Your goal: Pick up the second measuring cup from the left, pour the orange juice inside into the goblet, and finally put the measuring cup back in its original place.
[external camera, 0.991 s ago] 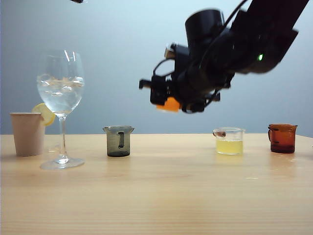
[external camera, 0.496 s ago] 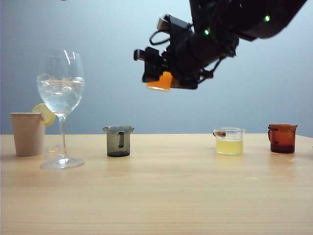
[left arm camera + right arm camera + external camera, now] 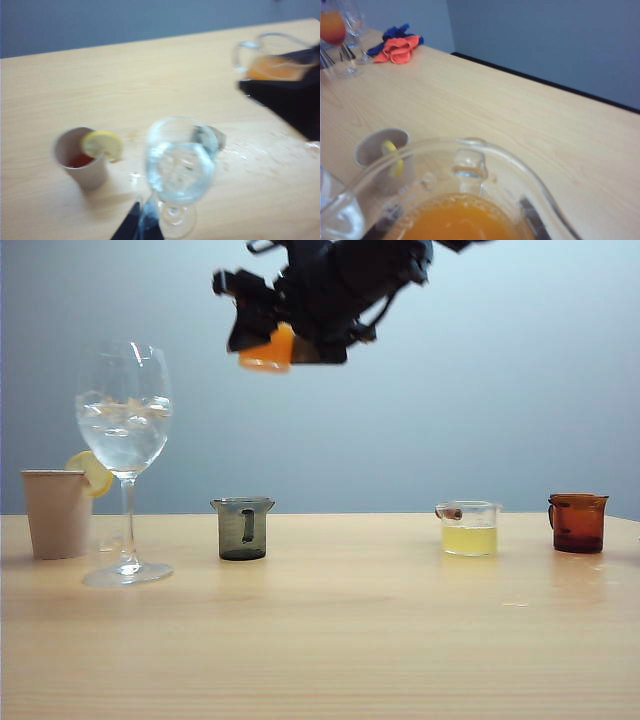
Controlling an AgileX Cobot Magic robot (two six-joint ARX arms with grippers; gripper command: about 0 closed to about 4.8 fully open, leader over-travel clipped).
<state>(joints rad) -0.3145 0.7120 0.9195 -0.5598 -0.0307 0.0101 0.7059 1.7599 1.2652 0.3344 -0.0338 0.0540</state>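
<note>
The right gripper (image 3: 268, 340), clamped on the second measuring cup (image 3: 465, 200) of orange juice (image 3: 455, 222), hung at two o'clock from the goblet (image 3: 124, 430); the left gripper (image 3: 140, 227) showed only dark tips, shut on nothing.

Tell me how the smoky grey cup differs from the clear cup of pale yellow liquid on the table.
The smoky grey cup with a black handle is dark-tinted and taller than wide; the clear cup of pale yellow liquid is colourless and squatter. The grey cup shows no coloured liquid; the clear one is about half full. Grey stands nearer the goblet. Both sit upright on the wooden table.
</note>
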